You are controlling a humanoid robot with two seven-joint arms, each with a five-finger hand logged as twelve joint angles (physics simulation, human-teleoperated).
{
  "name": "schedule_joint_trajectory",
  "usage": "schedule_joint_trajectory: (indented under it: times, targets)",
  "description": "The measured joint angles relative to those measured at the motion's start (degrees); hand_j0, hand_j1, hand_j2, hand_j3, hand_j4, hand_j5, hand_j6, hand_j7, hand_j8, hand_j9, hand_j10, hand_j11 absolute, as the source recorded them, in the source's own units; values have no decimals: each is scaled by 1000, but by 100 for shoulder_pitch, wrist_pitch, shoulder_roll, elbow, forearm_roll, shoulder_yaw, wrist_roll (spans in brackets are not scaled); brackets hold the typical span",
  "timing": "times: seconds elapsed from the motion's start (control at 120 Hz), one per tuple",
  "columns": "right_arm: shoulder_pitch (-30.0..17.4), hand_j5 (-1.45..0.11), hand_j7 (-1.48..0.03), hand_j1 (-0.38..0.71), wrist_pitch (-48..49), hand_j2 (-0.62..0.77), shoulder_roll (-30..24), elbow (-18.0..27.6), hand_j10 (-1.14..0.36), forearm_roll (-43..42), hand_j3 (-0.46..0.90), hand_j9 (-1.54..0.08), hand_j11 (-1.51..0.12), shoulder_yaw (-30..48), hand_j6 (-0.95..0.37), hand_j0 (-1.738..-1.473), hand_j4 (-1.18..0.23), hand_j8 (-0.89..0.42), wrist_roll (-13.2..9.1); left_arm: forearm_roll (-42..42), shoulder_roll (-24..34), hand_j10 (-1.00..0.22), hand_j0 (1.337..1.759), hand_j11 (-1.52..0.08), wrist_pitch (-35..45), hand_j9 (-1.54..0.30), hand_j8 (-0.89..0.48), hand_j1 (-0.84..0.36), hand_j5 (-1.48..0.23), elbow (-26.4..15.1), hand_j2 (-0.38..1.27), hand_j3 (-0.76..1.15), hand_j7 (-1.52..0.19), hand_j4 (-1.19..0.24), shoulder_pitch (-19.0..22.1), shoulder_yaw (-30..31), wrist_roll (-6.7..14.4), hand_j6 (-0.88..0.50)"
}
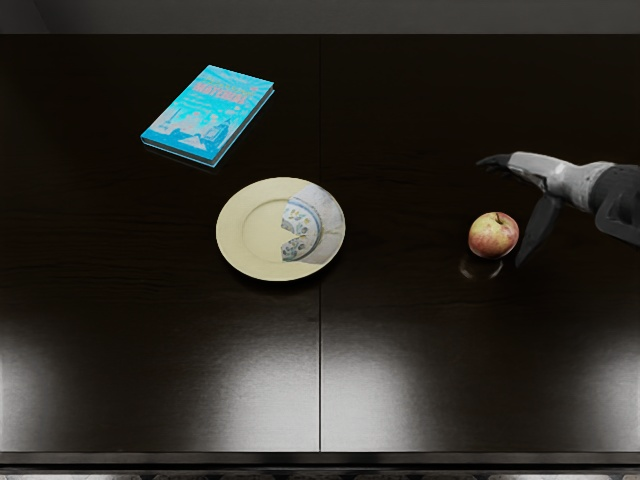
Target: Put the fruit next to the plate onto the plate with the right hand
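Observation:
A red and yellow apple (493, 235) sits on the dark table, well to the right of a cream plate (255, 232) that has a blue patterned patch on its right part. My right hand (520, 205) comes in from the right edge, just right of the apple. Its fingers (537, 230) are spread, one pointing down beside the apple, another stretched out above it. Nothing is held. The plate has nothing on it.
A turquoise book (209, 113) lies at the back left, beyond the plate. The dark table (400, 350) has a seam running down its middle and bright reflections near the front edge.

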Motion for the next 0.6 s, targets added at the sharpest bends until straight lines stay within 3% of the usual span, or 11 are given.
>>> schedule_joint_trajectory:
  times: [0.6]
  targets:
    - [0,-330,-329,-48,-541,-47,527,7,-258,-848,0,-329,-329,-574,-261,-1658,-259,-259,-71,0,0,-233,1658,-303,0,-303,-233,69,-303,-3,47,0,-303,-233,0,0,-1,-233]
